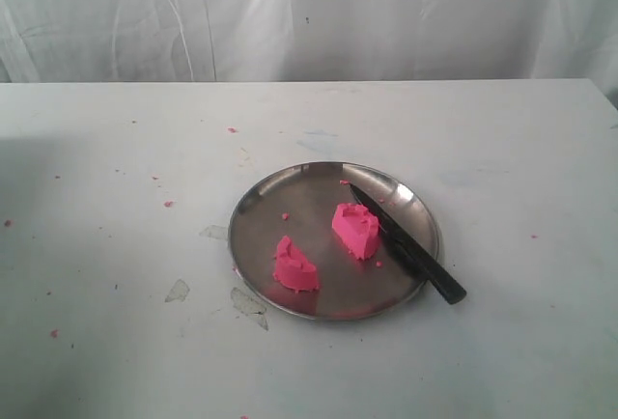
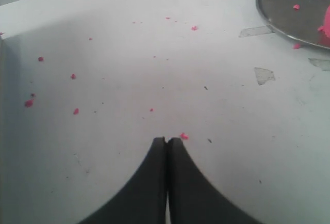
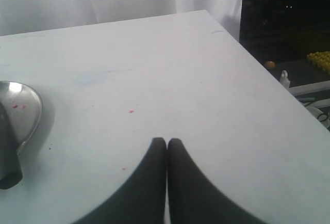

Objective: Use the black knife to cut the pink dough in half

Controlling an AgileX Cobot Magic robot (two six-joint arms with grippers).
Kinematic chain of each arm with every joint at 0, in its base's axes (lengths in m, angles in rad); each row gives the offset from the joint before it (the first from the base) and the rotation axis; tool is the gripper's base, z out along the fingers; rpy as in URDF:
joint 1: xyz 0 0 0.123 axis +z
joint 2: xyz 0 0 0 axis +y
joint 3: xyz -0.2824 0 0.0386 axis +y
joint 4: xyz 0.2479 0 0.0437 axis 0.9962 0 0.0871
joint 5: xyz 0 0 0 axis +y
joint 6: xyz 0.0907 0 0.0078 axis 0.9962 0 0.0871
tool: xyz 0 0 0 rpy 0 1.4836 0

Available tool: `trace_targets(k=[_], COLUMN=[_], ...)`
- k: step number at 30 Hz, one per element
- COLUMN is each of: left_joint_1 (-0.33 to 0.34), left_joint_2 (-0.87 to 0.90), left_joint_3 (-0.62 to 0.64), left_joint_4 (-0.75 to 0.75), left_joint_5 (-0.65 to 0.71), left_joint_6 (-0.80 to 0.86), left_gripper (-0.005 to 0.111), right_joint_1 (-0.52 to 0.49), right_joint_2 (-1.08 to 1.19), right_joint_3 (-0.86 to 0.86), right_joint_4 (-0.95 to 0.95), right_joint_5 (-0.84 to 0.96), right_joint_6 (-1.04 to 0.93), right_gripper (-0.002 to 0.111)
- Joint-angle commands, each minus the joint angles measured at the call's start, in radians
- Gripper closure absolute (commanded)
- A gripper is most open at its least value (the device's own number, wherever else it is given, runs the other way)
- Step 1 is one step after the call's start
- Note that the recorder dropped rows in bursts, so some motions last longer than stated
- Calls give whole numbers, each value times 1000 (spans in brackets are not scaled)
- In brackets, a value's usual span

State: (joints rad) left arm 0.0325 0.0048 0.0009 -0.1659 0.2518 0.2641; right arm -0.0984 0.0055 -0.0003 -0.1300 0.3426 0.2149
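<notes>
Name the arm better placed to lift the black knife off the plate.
Right. The black knife lies at the right of the plate, handle overhanging the rim there, and its handle shows in the right wrist view. The left view shows only its tip.

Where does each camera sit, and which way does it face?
Exterior view: off the arms, looking down on the table, steel plate, pink dough halves and black knife; no robot part shows.
Left wrist view: on the left wrist, looking past the shut left hand over crumbs to the plate.
Right wrist view: on the right wrist, looking past the shut right hand toward the table's corner.
Shared: all three show the plate.
</notes>
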Motion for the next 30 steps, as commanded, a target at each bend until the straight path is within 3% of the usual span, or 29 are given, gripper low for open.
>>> trace_targets(k=[1, 30], left_joint_1=[80, 82], left_joint_2=[-5, -5], left_joint_3=[-1, -1], left_joint_4=[-4, -4], left_joint_5=[3, 3], left_joint_6=[2, 2], left_gripper=[107, 107], right_joint_1=[-3, -3], right_joint_2=[-6, -6], right_joint_3=[0, 0], right_joint_4=[2, 2], right_joint_5=[1, 1], right_joint_6=[2, 2], right_gripper=[108, 108])
